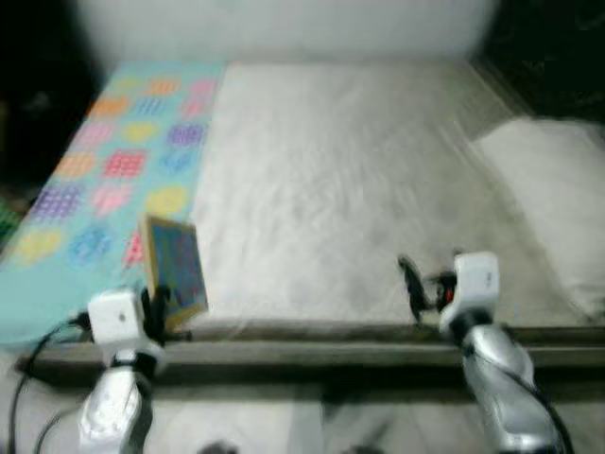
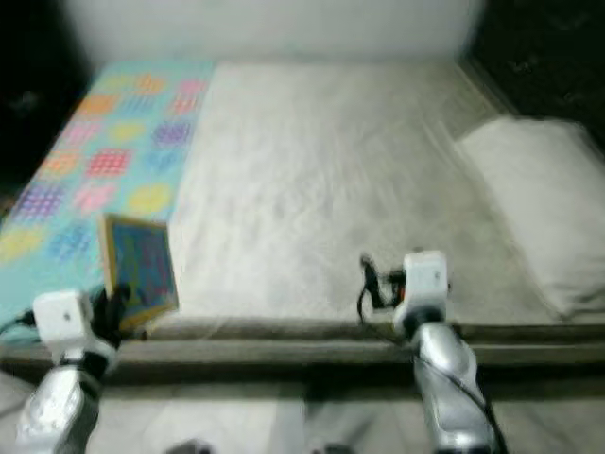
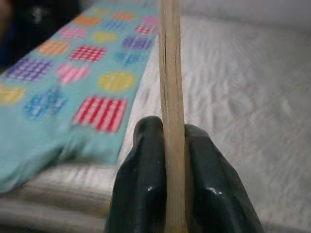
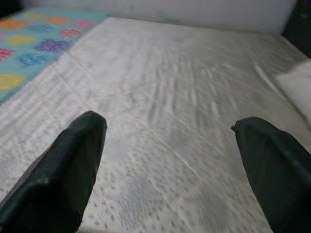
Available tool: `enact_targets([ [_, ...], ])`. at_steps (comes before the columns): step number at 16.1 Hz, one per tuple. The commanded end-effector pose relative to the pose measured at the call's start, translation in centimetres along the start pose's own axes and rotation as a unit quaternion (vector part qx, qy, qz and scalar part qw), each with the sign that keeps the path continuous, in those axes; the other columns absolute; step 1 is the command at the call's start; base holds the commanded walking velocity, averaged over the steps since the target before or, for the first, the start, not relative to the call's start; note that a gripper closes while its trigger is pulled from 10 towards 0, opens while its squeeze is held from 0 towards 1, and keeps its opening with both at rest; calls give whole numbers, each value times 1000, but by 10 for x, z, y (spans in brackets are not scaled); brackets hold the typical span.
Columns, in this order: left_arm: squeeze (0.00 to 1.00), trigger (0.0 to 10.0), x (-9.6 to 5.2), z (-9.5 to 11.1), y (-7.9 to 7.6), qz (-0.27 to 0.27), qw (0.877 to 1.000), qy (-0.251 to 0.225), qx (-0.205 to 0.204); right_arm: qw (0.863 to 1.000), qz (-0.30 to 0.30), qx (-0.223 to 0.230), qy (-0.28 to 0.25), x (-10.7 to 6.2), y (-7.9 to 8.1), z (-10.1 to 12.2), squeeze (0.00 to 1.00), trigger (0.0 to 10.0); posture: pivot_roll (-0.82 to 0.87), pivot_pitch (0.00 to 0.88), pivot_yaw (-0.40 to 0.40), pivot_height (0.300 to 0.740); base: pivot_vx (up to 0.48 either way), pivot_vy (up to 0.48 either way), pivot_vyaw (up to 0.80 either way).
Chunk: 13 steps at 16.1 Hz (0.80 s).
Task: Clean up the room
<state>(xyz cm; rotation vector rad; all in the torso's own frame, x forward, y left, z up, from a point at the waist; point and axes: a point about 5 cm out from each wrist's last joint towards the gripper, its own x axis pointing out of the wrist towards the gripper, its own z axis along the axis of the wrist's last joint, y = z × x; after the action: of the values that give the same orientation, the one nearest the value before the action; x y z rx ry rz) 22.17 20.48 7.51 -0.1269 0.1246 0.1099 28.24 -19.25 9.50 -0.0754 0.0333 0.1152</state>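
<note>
My left gripper [image 1: 163,312] is shut on a flat board with a wooden frame and a blue, dotted face [image 1: 176,267]. It holds the board upright over the near left edge of the bed. In the left wrist view the board's thin wooden edge [image 3: 170,97] stands clamped between the two black fingers [image 3: 141,189]. My right gripper [image 1: 411,284] is open over the bed's near edge with nothing between its fingers [image 4: 58,179].
A white mattress [image 1: 340,180] lies ahead. A turquoise blanket with coloured shapes [image 1: 104,170] covers its left side. A white pillow [image 1: 558,199] rests at the right. The bed's dark frame rail [image 1: 321,345] runs across just before me.
</note>
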Motion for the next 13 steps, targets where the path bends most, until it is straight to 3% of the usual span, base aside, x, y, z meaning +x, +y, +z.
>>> enact_targets([
  [1, 0, 10000, 4, 11, 1, -1, 1000, -24, 10, 1000, 2, 2, 0, -1, 1, -1, 0, 10000, -126, 101, -6, 740, 0, 0, 0],
  [13, 0, 10000, 7, 17, -8, -37, 998, -45, 2, 1000, 0, 6, -8, 3, 2, 1, 0, 10000, -127, 89, -2, 740, 20, 0, 0],
])
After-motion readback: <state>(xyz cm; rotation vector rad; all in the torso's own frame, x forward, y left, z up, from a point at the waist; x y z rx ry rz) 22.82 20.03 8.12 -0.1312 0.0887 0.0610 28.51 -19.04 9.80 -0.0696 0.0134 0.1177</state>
